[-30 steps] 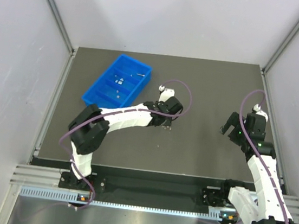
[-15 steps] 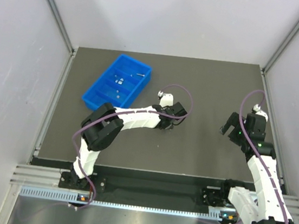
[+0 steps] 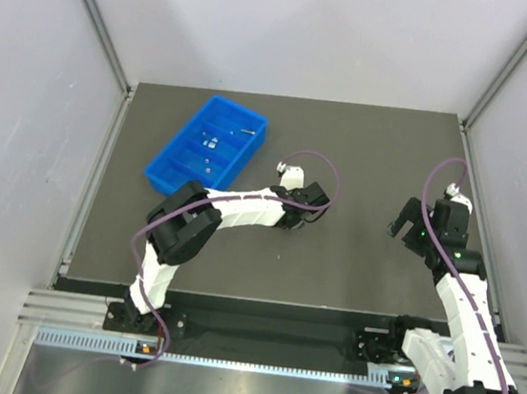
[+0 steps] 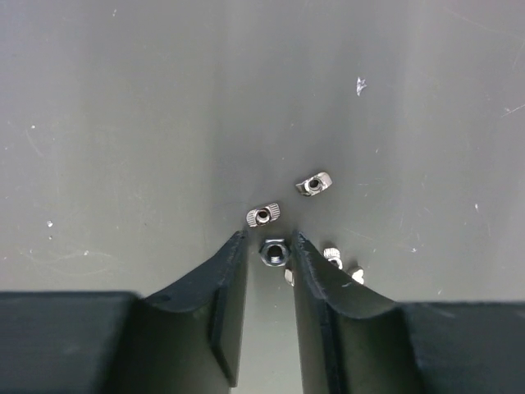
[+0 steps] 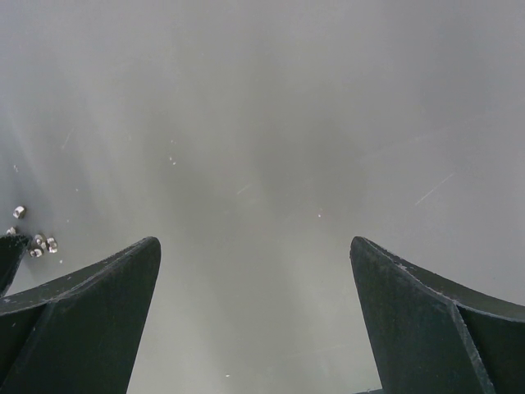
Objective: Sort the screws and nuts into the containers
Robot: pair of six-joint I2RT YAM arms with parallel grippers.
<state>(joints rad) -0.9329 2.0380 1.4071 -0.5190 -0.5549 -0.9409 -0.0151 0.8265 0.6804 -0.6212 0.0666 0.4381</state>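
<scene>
My left gripper (image 4: 269, 240) is low over the dark mat with its jaws narrowly apart. A dark hex nut (image 4: 274, 252) lies flat between the fingertips (image 4: 236, 246), with a thin gap on each side. Just ahead lie two silver nuts (image 4: 264, 215) (image 4: 314, 184). More small silver pieces (image 4: 332, 256) show beside the right finger. In the top view the left gripper (image 3: 302, 211) is right of the blue compartment tray (image 3: 165, 177), which holds a few small metal parts. My right gripper (image 5: 256, 246) is open over bare mat, holding nothing.
A cluster of small silver parts (image 5: 37, 244) shows at the far left of the right wrist view. The right arm (image 3: 412, 225) sits near the mat's right edge. Grey walls and metal rails enclose the mat on three sides.
The left arm has reached a little further right and lower over the loose parts, and its jaws have narrowed. The right arm has not moved.
</scene>
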